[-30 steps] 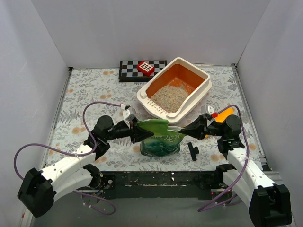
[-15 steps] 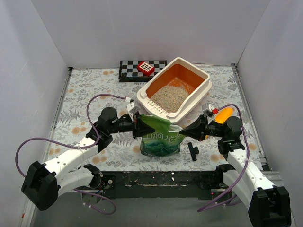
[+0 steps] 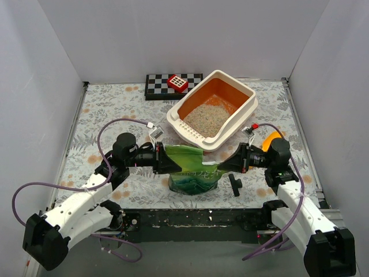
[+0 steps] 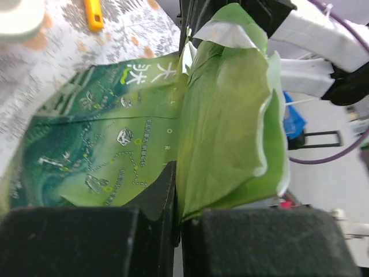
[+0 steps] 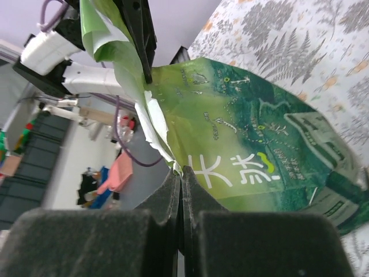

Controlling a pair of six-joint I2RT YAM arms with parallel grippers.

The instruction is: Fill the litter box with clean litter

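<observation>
The litter box [image 3: 246, 92], cream rim and orange walls, stands at the back middle and holds a patch of clean litter [image 3: 206, 119]. A glossy green bag [image 3: 193, 171] stands on the table in front of it. My left gripper [image 3: 167, 161] is shut on the bag's upper left edge; the left wrist view shows the folded green film [image 4: 225, 121] pinched between my left gripper's jaws [image 4: 177, 193]. My right gripper [image 3: 222, 166] is shut on the upper right edge; in the right wrist view the bag [image 5: 253, 150] is pinched in my right gripper [image 5: 181, 176].
A checkerboard [image 3: 157, 84] with a red block [image 3: 177, 83] lies at the back left of the box. An orange scoop [image 3: 267, 140] shows behind my right wrist. A small black T-shaped part [image 3: 234, 184] lies right of the bag. Grey walls enclose the table.
The bag top rose and leaned toward the box, then came back down. Both grippers have stayed at about the same height, still holding the bag.
</observation>
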